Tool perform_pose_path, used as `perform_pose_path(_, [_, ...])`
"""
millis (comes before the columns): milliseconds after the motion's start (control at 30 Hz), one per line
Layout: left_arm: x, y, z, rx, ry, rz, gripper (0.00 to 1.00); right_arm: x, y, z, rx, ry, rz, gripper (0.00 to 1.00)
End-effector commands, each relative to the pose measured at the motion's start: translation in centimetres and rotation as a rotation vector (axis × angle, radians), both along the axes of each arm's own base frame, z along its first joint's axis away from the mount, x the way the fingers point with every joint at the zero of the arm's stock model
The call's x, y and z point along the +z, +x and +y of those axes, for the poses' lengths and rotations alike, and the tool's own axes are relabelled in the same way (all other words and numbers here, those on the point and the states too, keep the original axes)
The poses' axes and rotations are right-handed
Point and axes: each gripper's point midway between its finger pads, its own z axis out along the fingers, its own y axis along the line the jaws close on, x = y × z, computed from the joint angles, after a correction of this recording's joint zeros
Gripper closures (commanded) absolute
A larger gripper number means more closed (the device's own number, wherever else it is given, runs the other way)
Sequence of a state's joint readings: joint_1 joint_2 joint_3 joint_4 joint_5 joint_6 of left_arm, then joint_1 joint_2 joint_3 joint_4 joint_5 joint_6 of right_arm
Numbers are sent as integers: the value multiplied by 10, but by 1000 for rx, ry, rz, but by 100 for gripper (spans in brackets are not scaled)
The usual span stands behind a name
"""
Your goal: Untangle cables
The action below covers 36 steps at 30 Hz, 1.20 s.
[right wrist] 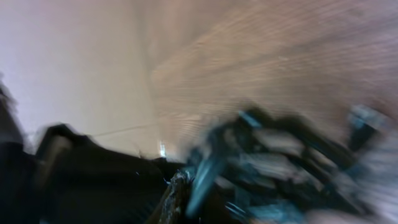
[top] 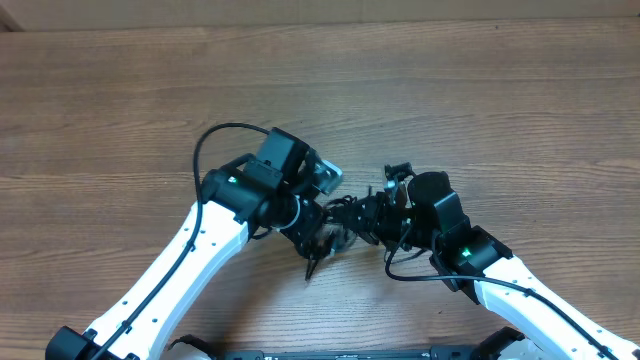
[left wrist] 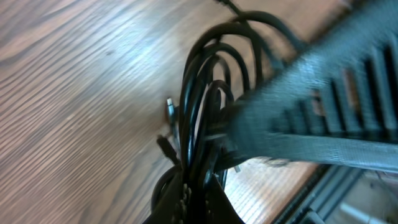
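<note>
Grip first: your left claw (left wrist: pixel 199 196) is clenched on the cables (left wrist: pixel 208 87). Its dark fingers are pressed together at the bottom of the left wrist view, and the black strands run straight up from between them. From there the strands fan into several nested loops that arch above the claw, over the wood of the table (left wrist: pixel 74 93). Two small ends hang at the left side of the loops, a pale-tipped plug (left wrist: pixel 168 108) higher up and a dark one just below it. Your right claw (top: pixel 374 214) is closed too. In the left wrist view one ribbed grey finger of it lies across the loops from the right, touching them. You cannot tell from any view whether it actually pinches a strand. Its own camera is too blurred to help, giving only smeared dark shapes over wood grain. From overhead, the two claws meet tip to tip in the near half of the table. The cables sit as one small knotted bundle between and just below them, with a dark end pointing toward the near edge. Behind the claws the white arms slant out to the lower corners. A thicker black cord (top: pixel 205 138) loops beside the left one.
</note>
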State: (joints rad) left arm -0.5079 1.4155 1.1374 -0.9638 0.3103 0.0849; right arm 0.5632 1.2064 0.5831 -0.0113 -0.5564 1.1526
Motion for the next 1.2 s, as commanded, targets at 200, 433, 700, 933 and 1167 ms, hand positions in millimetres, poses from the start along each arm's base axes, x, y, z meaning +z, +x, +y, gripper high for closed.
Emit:
perform_pose_path(200, [83, 77, 51, 433, -160, -141, 96, -72, -20, -55, -172, -334, 230, 96])
perform_pose_path(433, [135, 93, 53, 419, -255, -248, 96, -84, -20, -73, -231, -432, 233, 96])
perform_pose_path(700, [131, 92, 69, 360, -153, -300, 96, -55, -24, -60, -96, -352, 111, 46])
perform_pose_path(933, [128, 93, 72, 824, -307, -51, 96, 33, -30, -14, 129, -3, -145, 40])
perform_pose_path(1167, [117, 87, 78, 1351, -452, 259, 96, 58, -20, 5, -61, 174, 72, 39])
